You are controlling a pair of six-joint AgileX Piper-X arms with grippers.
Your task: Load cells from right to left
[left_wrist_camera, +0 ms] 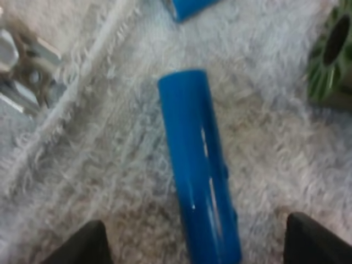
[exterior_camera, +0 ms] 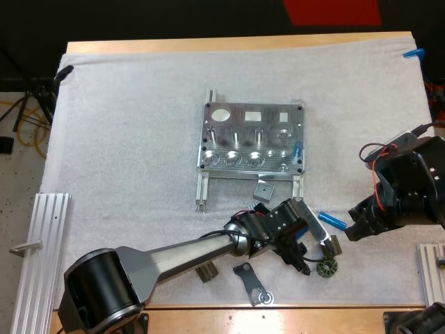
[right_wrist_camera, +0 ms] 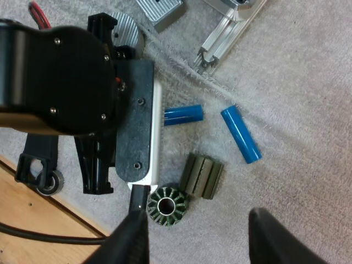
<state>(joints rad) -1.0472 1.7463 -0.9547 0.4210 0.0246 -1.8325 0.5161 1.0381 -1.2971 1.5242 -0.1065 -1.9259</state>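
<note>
Between the parted black fingers (left_wrist_camera: 82,246) of the left gripper (left_wrist_camera: 201,250) a blue cylinder (left_wrist_camera: 199,165) lies flat on the white mat (left_wrist_camera: 110,181). The fingertips stand clear on either side and grasp nothing. Just beyond the cylinder's far end is the end of a second blue cylinder (left_wrist_camera: 190,6), also flat on the mat and apart from the first. To one side sits a green ring (left_wrist_camera: 333,55) with a dark bore.

The right gripper (right_wrist_camera: 209,242) hovers over the same patch of mat with its fingers released and nothing between them. Beneath it, the green ring and a dark block (right_wrist_camera: 202,176) lie just beside each other, near the left gripper's tip and nearer than the two cylinders.

In the high view, both grippers are at the near right of the mat. The metal fixture (exterior_camera: 254,139) stands just beyond the left one at the mat's middle, with a small blue piece (exterior_camera: 297,149) at its right edge.
</note>
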